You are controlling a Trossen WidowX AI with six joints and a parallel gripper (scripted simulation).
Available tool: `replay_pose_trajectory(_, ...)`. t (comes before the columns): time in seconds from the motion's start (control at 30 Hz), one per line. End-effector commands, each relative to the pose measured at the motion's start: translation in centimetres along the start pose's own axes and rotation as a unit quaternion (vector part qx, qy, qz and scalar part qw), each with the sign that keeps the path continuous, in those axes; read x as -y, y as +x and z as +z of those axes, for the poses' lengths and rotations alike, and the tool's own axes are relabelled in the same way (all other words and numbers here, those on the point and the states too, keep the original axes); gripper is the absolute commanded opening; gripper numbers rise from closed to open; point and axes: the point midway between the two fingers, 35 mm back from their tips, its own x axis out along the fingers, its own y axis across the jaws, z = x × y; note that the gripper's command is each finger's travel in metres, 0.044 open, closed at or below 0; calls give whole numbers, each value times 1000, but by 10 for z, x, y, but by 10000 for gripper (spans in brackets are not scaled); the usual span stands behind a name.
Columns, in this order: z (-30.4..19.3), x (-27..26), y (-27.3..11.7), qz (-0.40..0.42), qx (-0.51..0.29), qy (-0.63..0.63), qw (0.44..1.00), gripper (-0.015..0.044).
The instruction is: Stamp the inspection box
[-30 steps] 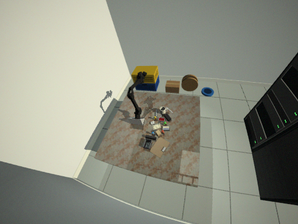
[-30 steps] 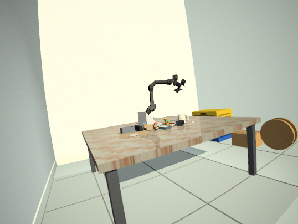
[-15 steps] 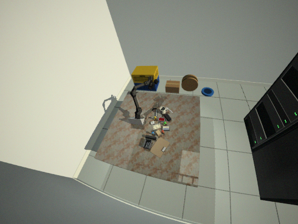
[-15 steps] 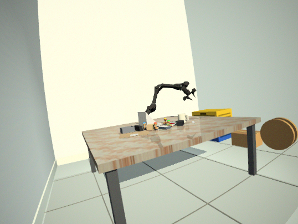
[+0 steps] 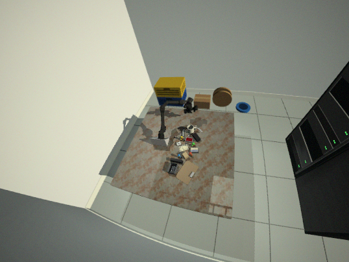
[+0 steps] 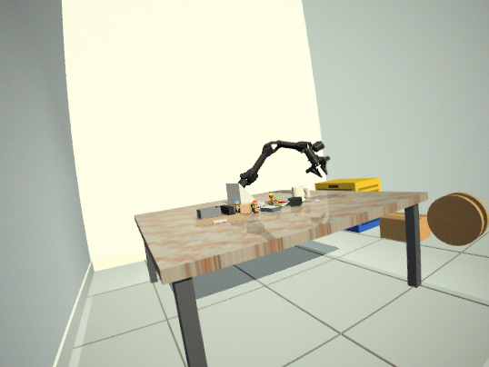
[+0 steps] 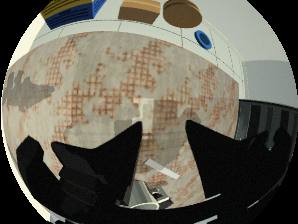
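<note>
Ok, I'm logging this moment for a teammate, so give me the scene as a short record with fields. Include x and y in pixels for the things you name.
gripper: open (image 5: 191, 109) (image 6: 322, 174) (image 7: 164, 124), raised above the table, nothing between the fingers
table: mottled top (image 5: 143, 168) (image 6: 182, 241) (image 7: 100, 75), dark legs
mug: white (image 5: 191, 129) (image 6: 297, 193), on the table
clipboard: brown (image 5: 186, 170), lying flat
crate stack: yellow over blue (image 5: 170, 85) (image 6: 350, 185) (image 7: 80, 14), beyond the table
PASS stamp: cannot tell which item

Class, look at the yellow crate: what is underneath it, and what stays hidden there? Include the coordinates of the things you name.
Beneath the yellow crate (image 5: 169, 83) (image 6: 347, 185) (image 7: 65, 11) sits a blue one (image 5: 172, 100) (image 6: 364, 225) (image 7: 91, 15), only partly visible. The yellow crate covers its top, so whether it holds anything cannot be seen.
</note>
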Motion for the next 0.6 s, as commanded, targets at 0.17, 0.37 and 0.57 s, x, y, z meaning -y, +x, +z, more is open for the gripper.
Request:
replay_pose_trajectory(0.17,-145,44,13,5,-133,224,965,212)
replay_pose_trajectory(0.37,-237,56,-2,8,-193,374,907,212)
replay_pose_trajectory(0.57,-327,50,-31,12,-230,535,813,212)
